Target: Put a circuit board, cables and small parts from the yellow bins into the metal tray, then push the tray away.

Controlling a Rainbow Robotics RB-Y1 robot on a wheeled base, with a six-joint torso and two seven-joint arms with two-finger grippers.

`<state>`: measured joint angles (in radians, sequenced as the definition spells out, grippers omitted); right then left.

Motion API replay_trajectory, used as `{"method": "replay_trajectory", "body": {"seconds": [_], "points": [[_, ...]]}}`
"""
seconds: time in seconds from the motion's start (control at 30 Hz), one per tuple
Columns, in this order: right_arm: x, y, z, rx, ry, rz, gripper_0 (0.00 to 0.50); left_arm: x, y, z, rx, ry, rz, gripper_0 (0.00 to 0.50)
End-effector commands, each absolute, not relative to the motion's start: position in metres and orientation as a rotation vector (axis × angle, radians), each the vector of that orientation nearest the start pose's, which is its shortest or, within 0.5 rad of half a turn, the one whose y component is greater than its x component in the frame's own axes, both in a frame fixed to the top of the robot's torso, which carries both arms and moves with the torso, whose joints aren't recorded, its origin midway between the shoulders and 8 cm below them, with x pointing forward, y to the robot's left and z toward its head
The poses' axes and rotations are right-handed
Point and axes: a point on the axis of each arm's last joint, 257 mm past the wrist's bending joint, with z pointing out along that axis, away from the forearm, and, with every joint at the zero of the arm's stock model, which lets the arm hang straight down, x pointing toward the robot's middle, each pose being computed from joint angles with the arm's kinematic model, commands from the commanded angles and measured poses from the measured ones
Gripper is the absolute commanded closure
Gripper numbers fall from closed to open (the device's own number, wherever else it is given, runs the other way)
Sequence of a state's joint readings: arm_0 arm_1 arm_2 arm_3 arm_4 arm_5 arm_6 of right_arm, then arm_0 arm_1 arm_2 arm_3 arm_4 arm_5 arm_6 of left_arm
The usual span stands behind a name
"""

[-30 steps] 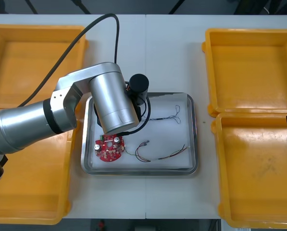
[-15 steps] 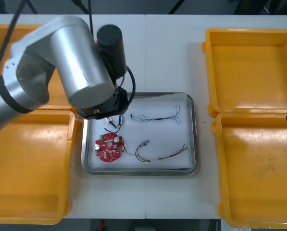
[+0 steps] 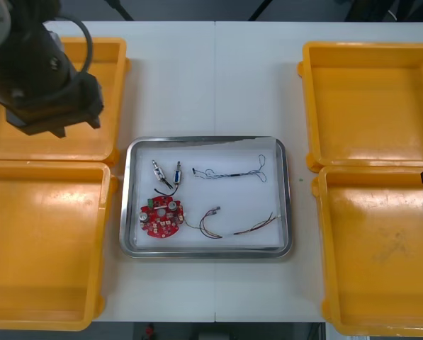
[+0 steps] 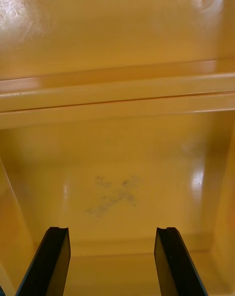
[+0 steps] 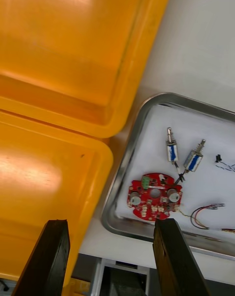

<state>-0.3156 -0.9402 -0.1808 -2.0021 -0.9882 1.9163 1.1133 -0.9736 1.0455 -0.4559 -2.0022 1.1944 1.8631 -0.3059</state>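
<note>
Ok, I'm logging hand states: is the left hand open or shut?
Open: the left hand has two black fingers well apart, nothing between them, above the far left yellow bin.

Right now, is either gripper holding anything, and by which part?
Nothing is held. The left gripper is above the far left yellow bin, fingers open and empty; the right gripper is over the near right yellow bin, likewise open.

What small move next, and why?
Probably move the left end effector, above the far left bin, back to the left, away from the metal tray, and start moving the right one in: circuit board, cables, small metal parts lie inside. The right end effector hangs above a right bin.
</note>
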Motion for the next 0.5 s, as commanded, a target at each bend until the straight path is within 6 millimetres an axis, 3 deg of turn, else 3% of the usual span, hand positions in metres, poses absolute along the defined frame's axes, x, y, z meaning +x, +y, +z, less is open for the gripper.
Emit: {"method": "replay_trajectory", "body": {"seconds": [0.03, 0.17, 0.33, 0.5], "points": [[0.394, -0.367, -0.14, 0.112, 2.776, 0.012, 0.0, 0.426, 0.283, -0.042, -0.272, 2.662, 0.018, 0.0], [0.401, -0.348, -0.133, 0.02, 2.773, 0.027, 0.0, 0.419, 0.316, -0.042, -0.228, 2.663, 0.063, 0.0], [0.401, -0.305, -0.127, -0.186, 2.783, 0.07, 0.0, 0.411, 0.357, -0.052, -0.205, 2.663, 0.078, 0.0], [0.392, -0.271, -0.125, -0.381, 2.776, 0.075, 0.0, 0.403, 0.383, -0.068, -0.191, 2.662, 0.059, 0.0]]}}
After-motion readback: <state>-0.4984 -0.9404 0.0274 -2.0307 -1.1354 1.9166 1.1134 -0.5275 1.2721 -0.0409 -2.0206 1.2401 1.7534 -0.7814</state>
